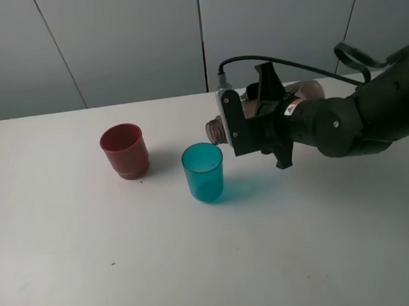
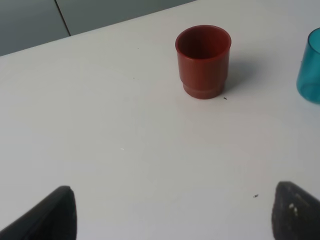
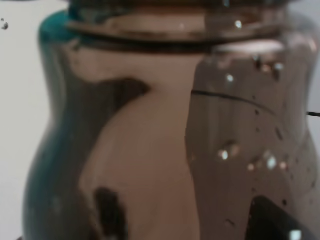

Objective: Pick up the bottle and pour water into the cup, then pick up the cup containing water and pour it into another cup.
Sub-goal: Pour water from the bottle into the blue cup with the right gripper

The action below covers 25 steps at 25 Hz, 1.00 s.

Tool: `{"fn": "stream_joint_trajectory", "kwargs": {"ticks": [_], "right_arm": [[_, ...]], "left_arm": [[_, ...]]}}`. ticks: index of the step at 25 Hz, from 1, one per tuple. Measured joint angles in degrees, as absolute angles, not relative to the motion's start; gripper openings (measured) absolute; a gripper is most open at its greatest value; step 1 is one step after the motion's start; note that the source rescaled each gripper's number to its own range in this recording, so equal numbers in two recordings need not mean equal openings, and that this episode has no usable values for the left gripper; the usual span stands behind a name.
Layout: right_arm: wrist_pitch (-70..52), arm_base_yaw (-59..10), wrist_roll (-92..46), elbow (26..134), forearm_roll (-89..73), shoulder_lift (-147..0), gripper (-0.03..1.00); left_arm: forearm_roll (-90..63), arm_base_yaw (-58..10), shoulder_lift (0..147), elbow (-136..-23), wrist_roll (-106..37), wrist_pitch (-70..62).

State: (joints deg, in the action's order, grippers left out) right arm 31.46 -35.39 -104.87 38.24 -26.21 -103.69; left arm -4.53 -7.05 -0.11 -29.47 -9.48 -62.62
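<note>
Smoky brown and see-through, the bottle [image 1: 216, 131] hung tipped almost level over the middle of the table [image 1: 72, 277]. Its uncapped neck pointed toward the left edge, and its mouth sat just above the far rim of the teal cup [image 1: 204, 173]. The right gripper [image 1: 250, 119] was clamped tight around the bottle's body, and the black arm [image 1: 357, 116] reached in from the right edge. In the right wrist view the bottle [image 3: 150, 150] filled the picture, with droplets [image 3: 225, 152] beading on its wall and a strip of teal showing past its shoulder. Whether water was running out could not be made out.

The teal cup stood upright near the table's centre and threw a blue-green patch of light onto the top on the side toward the right edge. The red cup [image 1: 125, 152] stood upright too, near the teal one but apart from it, closer to the left edge and slightly nearer the far edge.

The left gripper [image 2: 175, 220] hovered above bare tabletop with its fingers [image 2: 52, 217] spread wide, holding nothing. Ahead of it the red cup [image 2: 203, 62] showed whole and the teal cup [image 2: 310, 70] only in part.

The table's top was plain matte white, marked by a few tiny dark specks [image 1: 112, 264]. Behind its far edge rose a wall [image 1: 132, 38] of pale grey panels with thin seams. A black cable [image 1: 275, 62] looped over the right arm.
</note>
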Motion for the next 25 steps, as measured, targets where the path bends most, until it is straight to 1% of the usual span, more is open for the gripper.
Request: {"fn": "stream_joint_trajectory", "kwargs": {"ticks": [10,25], "right_arm": [[34.67,-35.39,-108.63,40.26,-25.37,-104.58,0.0],[34.89,-35.39,-113.39,40.26,-23.55,-104.58,0.0]], "left_arm": [[-4.53,-7.05,-0.11,-29.47,-9.48,-62.62],[-4.53,-7.05,-0.11,-29.47,-9.48,-62.62]]}}
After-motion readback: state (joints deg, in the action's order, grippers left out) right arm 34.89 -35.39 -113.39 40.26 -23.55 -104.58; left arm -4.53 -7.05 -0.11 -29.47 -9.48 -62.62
